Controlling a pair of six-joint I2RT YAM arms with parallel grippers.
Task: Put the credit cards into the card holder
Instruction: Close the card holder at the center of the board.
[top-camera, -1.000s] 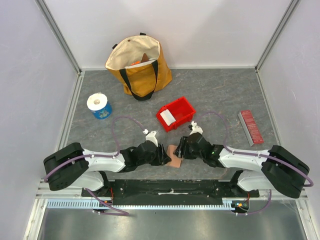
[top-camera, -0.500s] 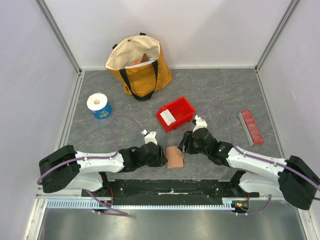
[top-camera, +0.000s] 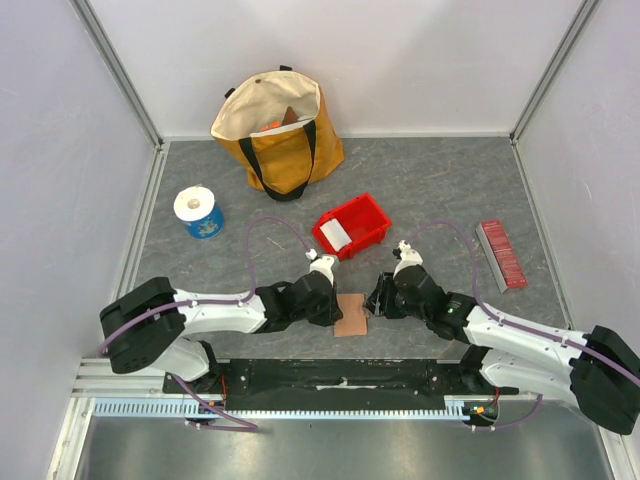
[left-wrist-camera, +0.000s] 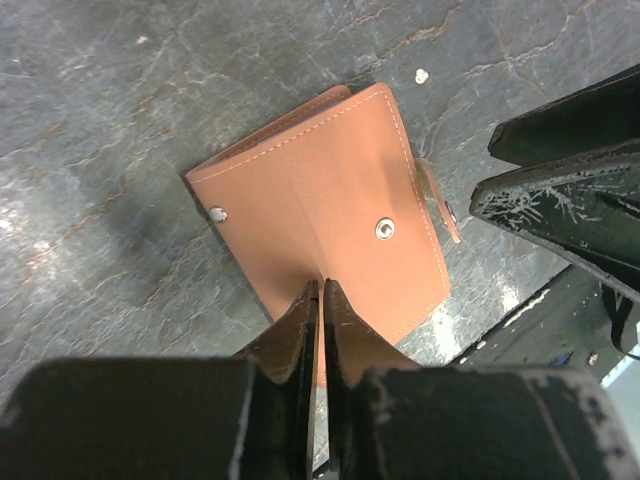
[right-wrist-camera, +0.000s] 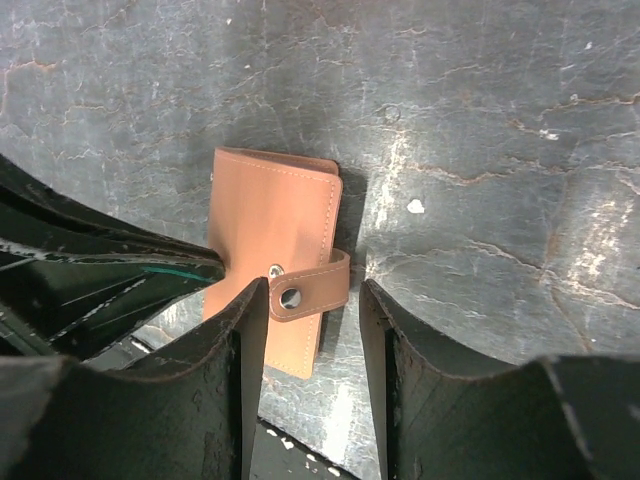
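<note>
Since a second ago: left gripper (left-wrist-camera: 321, 285) has gone from half spread to nearly pressed together. The right gripper (right-wrist-camera: 313, 285) has drawn back a little toward its own side. The card holder (top-camera: 351, 316), then lifted between the two grippers, now lies flat and folded shut.

Grey stone-patterned tabletop (top-camera: 430, 190) carries everything.

Yellow tote bag (top-camera: 285, 150) stands at the far edge, mouth open.

Red bin (top-camera: 375, 215) sits mid-table, beyond the card holder and apart from it.

Dark-red ribbed bar (top-camera: 502, 255) lies on the right side, well apart from the rest.

Blue-and-white roll (top-camera: 198, 212) stands upright on the left side.

Left gripper: only a thin slit shows between the fingers. The tips sit at the card holder's left edge. They do not nip the leather.

Right gripper: jaws spread, held low at the card holder's right edge, nothing pinched.

Card holder: on the tabletop near the front edge, between the two grippers.

White credit card (top-camera: 336, 235): lies inside the red bin, at its left end.

Snap tab (right-wrist-camera: 305, 290): sticks out from the card holder's right edge and lies in the gap between the right gripper's fingers.
</note>
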